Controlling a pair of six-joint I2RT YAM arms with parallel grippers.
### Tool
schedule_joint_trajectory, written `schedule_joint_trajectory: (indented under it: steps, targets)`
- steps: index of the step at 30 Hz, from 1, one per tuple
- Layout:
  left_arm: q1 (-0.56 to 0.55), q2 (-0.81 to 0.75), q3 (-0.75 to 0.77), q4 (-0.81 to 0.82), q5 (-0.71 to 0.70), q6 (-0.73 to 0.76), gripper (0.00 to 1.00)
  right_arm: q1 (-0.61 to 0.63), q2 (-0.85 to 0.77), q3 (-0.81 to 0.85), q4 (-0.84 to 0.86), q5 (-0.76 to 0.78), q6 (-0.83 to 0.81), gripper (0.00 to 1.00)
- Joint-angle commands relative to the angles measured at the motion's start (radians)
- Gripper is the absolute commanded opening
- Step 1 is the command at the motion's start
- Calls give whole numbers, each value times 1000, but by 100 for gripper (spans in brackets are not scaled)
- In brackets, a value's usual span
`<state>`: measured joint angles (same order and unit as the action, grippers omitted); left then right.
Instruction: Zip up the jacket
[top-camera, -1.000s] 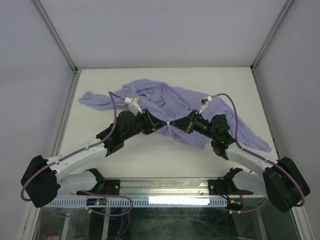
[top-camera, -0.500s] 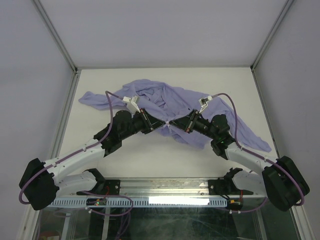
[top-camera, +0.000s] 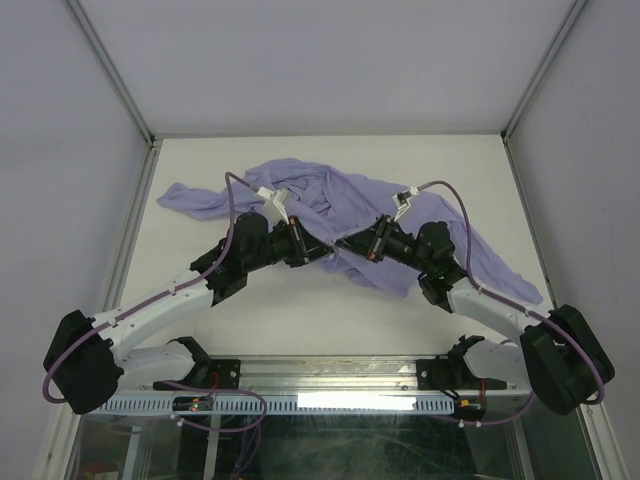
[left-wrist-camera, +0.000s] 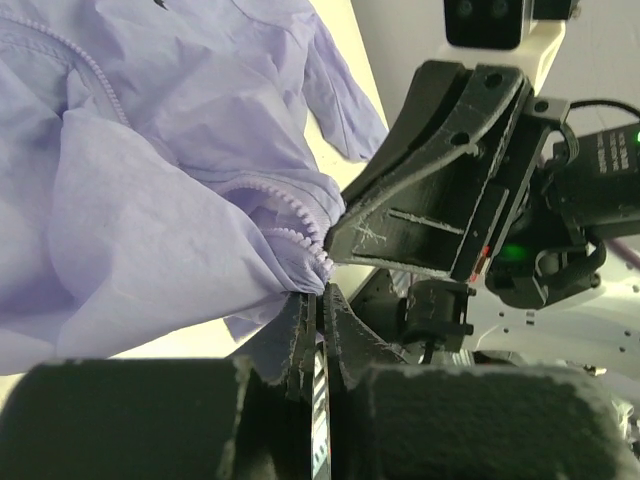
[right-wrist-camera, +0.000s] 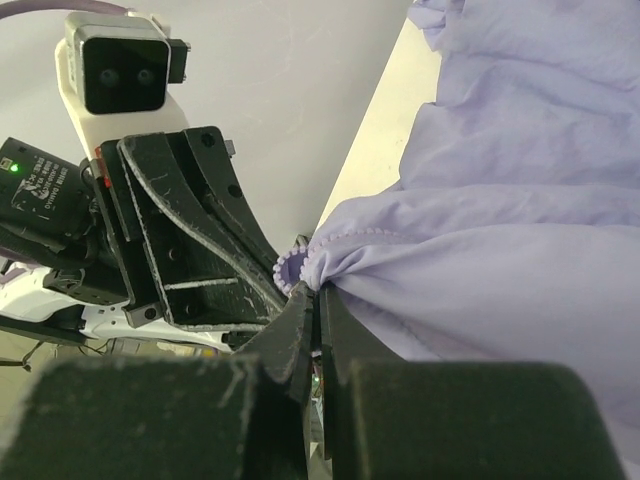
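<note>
The jacket (top-camera: 350, 195) lies crumpled on the table (top-camera: 300, 320) beyond both claws, with its near hem gathered between them. The left gripper (top-camera: 318, 249) and the right gripper (top-camera: 343, 246) meet tip to tip, each clenched on a zipper edge. Holding both edges taut and level should help the zipper teeth (left-wrist-camera: 285, 199) line up.

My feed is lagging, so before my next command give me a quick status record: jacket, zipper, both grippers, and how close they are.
jacket: crumpled, spread across the table
zipper teeth: a separate, unjoined row along a curled fabric edge
left gripper: fingers shut, pinching the jacket edge by the teeth
right gripper: fingers shut, pinching the jacket edge by the teeth
spacing: grippers tip to tip, almost touching, at the jacket's near edge
zipping: not started, as far as can be seen
</note>
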<state>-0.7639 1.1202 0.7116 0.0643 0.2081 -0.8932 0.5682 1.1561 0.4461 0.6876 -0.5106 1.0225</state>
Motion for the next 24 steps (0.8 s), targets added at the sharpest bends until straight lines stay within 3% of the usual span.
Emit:
schedule_joint_trajectory:
  steps: [1,7,12,18,24]
  targets:
    - [-6,32,60,-20,152,81,0,-1,28,83,66,-8,4,0]
    - [11,67,92,-153,187,144,0,-5,40,132,69,-71,-18,0]
    - [76,58,74,-195,180,95,1,-8,16,147,-21,-72,-62,0]
    - [87,9,51,-130,138,-5,26,-6,-10,88,22,-32,-16,0]
    - [87,-19,6,-42,124,-98,33,2,-7,71,62,-21,10,0]
